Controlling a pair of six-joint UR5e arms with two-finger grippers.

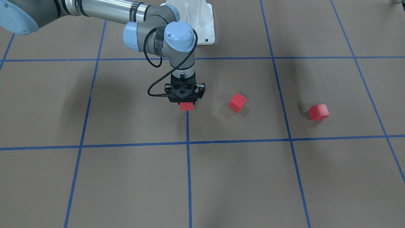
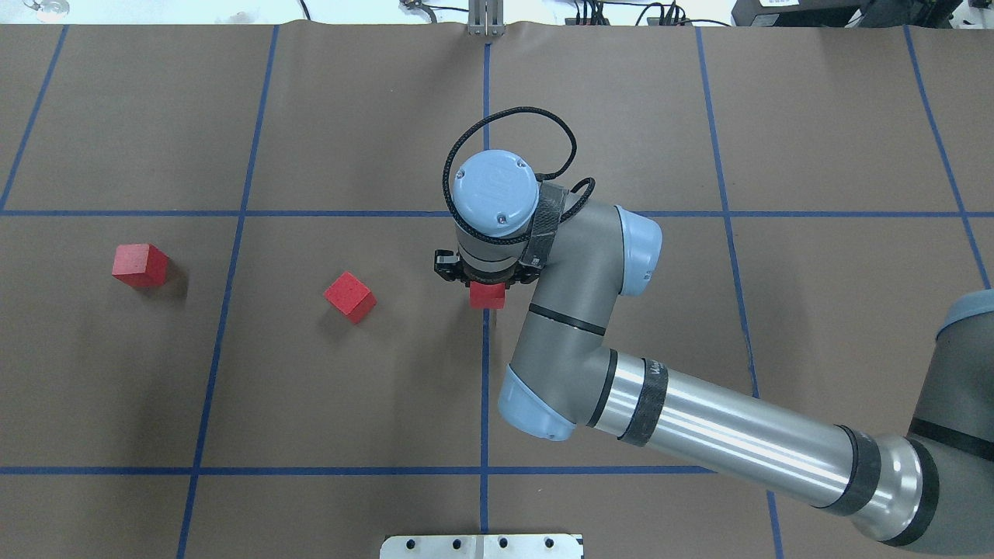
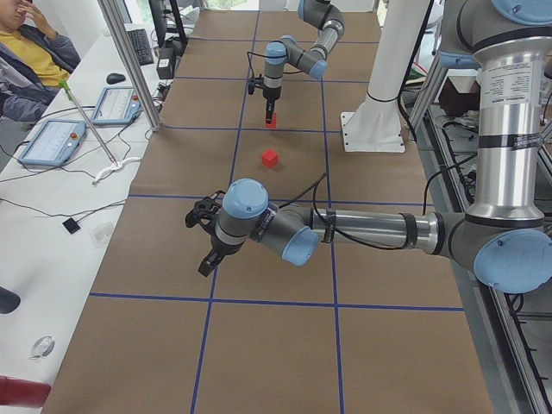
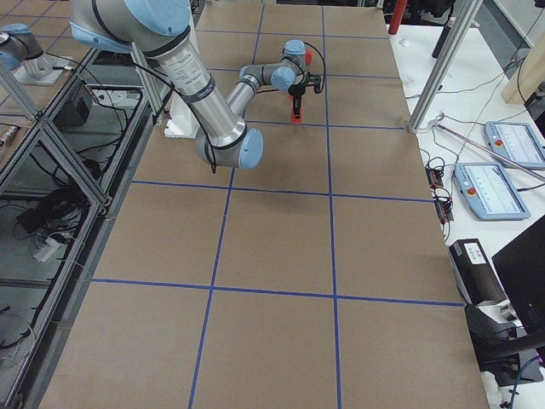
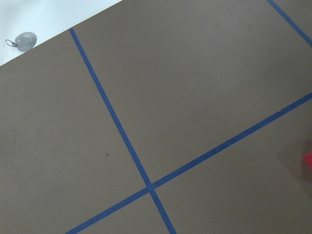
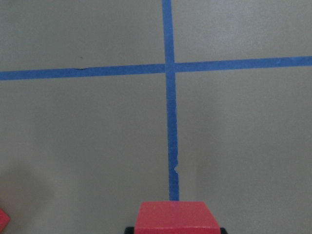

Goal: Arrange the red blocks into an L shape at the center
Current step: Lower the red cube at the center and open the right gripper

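Right gripper [image 1: 186,102] clamped on first red block [image 1: 186,106], frame centre in front view, over a blue tape line [image 1: 188,129].
Left gripper [image 3: 209,257] lower left in left-side view, open or closed: can't tell. Brown table top: second red block [image 1: 237,102] right of centre, third red block [image 1: 318,112] farther right, all apart.

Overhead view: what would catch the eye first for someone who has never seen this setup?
The right gripper stands out first, pointing straight down over the central blue tape line with the held red block between its fingers. Next come two loose red cubes to its left in this view: the nearer block, turned askew to the grid, and the farther block beyond the next tape line.
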